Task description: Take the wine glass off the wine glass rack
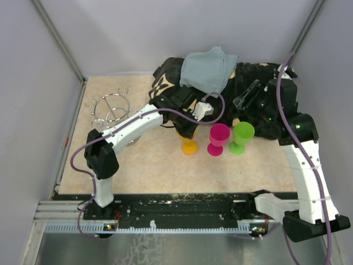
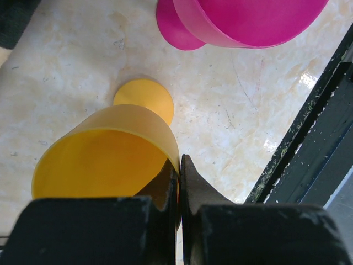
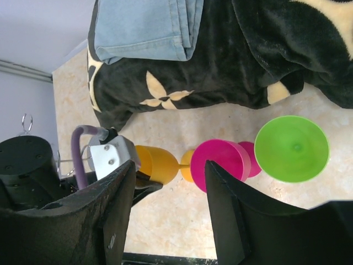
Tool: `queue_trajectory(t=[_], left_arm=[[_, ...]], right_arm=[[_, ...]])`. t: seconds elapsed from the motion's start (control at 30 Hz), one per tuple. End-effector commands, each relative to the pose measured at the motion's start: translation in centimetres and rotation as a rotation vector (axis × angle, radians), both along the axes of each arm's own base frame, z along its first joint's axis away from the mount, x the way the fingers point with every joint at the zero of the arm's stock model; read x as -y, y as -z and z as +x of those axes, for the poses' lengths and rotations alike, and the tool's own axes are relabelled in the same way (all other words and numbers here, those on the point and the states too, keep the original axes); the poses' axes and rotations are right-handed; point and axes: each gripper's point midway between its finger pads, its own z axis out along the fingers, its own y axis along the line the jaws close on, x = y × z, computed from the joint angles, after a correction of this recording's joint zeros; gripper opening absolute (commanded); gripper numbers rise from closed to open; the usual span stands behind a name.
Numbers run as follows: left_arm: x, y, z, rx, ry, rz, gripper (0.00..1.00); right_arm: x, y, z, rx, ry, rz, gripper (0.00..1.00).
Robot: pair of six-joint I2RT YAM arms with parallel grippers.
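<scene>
The chrome wire wine glass rack (image 1: 110, 107) stands at the far left of the table; I see no glass on it. My left gripper (image 1: 185, 130) is shut on the rim of a yellow wine glass (image 1: 190, 147). In the left wrist view the fingers (image 2: 180, 165) pinch the glass wall (image 2: 99, 160), with its round foot (image 2: 143, 99) at or just above the tabletop. A pink glass (image 1: 219, 138) and a green glass (image 1: 241, 135) stand upright to its right. My right gripper (image 1: 247, 97) is open and empty over the blanket; its view (image 3: 170, 168) shows all three glasses.
A black blanket with a cream pattern (image 1: 259, 77) lies across the back of the table, with a folded blue cloth (image 1: 209, 69) on top. Grey walls enclose the table on the left, back and right. A black rail (image 1: 182, 207) runs along the near edge.
</scene>
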Motion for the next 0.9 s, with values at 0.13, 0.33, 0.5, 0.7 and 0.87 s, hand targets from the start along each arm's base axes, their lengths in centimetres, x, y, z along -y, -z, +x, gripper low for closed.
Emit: queue_trajectory(t=[0.13, 0.33, 0.5, 0.7, 0.87], left_arm=[[1.5, -0.9, -0.7, 0.015, 0.042, -0.008, 0.00], [2.4, -0.6, -1.0, 0.014, 0.058, -0.007, 0.00], [2.8, -0.2, -1.2, 0.008, 0.066, -0.002, 0.07], [3.0, -0.1, -1.1, 0.012, 0.068, -0.001, 0.39], [3.3, -1.8, -1.0, 0.030, 0.068, -0.032, 0.58]], right_arm=[[0.2, -2.0, -0.4, 0.074, 0.005, 0.006, 0.54], [0.3, -2.1, -0.6, 0.074, 0.010, 0.007, 0.54], [0.4, -2.1, -0.6, 0.075, 0.012, 0.006, 0.54], [0.4, -2.1, -0.6, 0.076, 0.012, 0.007, 0.54], [0.4, -2.3, -0.8, 0.080, 0.013, 0.009, 0.54]])
